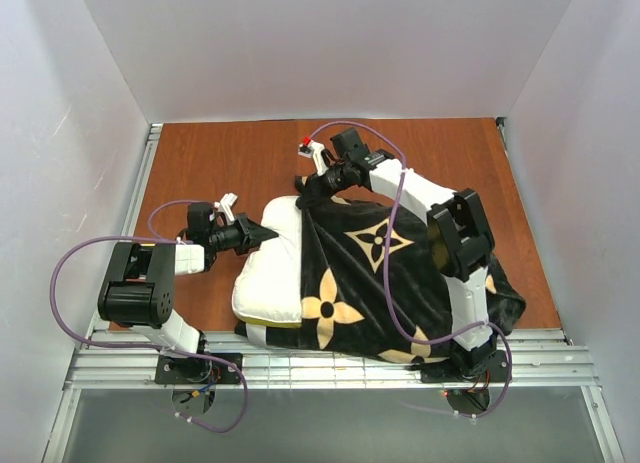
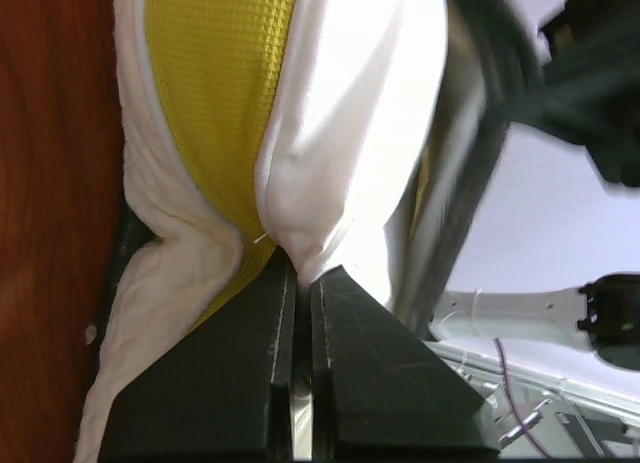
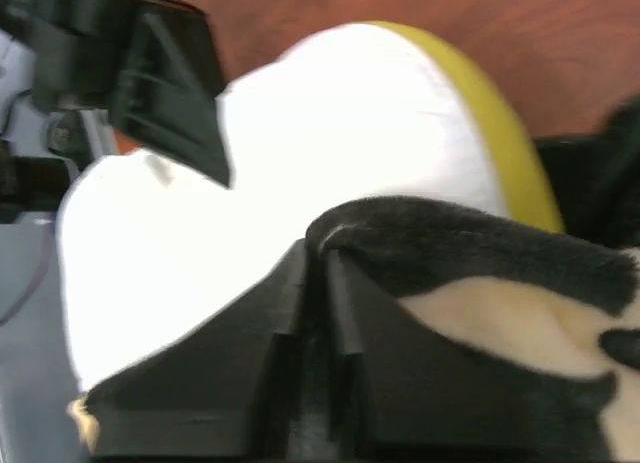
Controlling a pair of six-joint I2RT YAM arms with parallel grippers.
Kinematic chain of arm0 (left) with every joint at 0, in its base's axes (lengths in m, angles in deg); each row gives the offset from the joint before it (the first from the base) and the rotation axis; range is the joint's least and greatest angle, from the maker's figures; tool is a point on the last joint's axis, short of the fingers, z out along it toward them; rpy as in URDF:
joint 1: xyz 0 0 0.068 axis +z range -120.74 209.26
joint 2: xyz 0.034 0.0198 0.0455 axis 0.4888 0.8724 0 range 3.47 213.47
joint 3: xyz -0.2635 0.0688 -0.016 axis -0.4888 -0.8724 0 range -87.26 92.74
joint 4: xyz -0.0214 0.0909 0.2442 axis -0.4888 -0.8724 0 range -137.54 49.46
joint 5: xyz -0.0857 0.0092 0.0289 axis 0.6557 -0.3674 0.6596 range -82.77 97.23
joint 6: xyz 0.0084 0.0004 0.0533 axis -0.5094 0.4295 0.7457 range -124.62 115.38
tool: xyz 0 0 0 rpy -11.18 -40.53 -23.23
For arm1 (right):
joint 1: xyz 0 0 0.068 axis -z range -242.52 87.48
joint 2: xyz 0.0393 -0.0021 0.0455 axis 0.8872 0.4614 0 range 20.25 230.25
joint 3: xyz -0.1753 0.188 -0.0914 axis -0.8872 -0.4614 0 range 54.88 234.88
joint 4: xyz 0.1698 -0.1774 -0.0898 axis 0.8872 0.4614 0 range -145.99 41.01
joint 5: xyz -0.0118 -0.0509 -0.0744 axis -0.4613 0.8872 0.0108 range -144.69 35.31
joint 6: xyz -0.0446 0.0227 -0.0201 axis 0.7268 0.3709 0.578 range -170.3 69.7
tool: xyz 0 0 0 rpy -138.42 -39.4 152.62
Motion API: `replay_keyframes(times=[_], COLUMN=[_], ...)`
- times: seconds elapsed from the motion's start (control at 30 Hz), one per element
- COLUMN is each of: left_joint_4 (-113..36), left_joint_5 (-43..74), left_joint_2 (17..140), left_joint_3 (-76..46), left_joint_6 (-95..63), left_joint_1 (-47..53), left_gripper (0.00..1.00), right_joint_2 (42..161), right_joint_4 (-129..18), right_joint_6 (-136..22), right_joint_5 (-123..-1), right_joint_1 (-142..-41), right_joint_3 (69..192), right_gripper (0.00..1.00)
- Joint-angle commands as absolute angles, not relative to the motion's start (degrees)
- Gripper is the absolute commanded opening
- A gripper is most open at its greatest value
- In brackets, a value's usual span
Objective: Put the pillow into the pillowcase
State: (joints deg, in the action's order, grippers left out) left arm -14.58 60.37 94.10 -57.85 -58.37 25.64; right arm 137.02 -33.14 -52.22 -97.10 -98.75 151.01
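The white pillow (image 1: 268, 273) with a yellow side band lies at the table's middle, its right part inside the black pillowcase (image 1: 400, 283) printed with tan flowers. My left gripper (image 1: 268, 236) is shut on a fold of the pillow's white fabric at its left end; in the left wrist view (image 2: 302, 273) the pinched cloth (image 2: 330, 163) bulges above the jaws beside the yellow band (image 2: 215, 93). My right gripper (image 1: 308, 191) is shut on the pillowcase's open edge at the pillow's far side; the right wrist view (image 3: 322, 251) shows the black plush hem (image 3: 450, 243) between the fingers, over the pillow (image 3: 300, 163).
The wooden table (image 1: 220, 163) is walled by white panels on three sides. A metal rail (image 1: 330, 368) runs along the near edge under the arm bases. The pillowcase's closed end hangs over that rail at the right. Purple cables loop from both arms.
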Motion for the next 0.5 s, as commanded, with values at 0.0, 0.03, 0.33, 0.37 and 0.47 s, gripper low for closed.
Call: replay_keyframes(times=[0.0, 0.03, 0.33, 0.37, 0.47], left_joint_4=[-21.54, -24.16, -54.85, -54.78, -54.6], left_joint_5=[62.77, 63.03, 59.08, 58.91, 56.8], left_joint_2=[93.47, 93.04, 90.75, 90.14, 91.01], left_joint_3=[-53.87, -52.9, -42.96, -42.96, -42.44], left_joint_6=[-52.36, -50.86, -18.53, -17.72, -17.18], left_joint_1=[24.69, 24.69, 24.51, 24.51, 24.51], left_gripper=[0.0, 0.0, 0.09, 0.09, 0.17], right_joint_2=[136.69, 138.18, 144.67, 146.01, 151.46], right_joint_4=[-28.24, -25.61, -20.84, -20.92, -19.52], right_joint_6=[-46.27, -43.91, -41.34, -40.9, -41.33], right_joint_5=[-94.77, -94.07, -74.37, -73.76, -77.17], right_joint_1=[-99.26, -99.26, -92.5, -92.32, -91.7], right_joint_3=[161.91, 163.93, 173.61, 173.79, 174.06], right_gripper=[0.1, 0.22, 0.87, 0.87, 0.87])
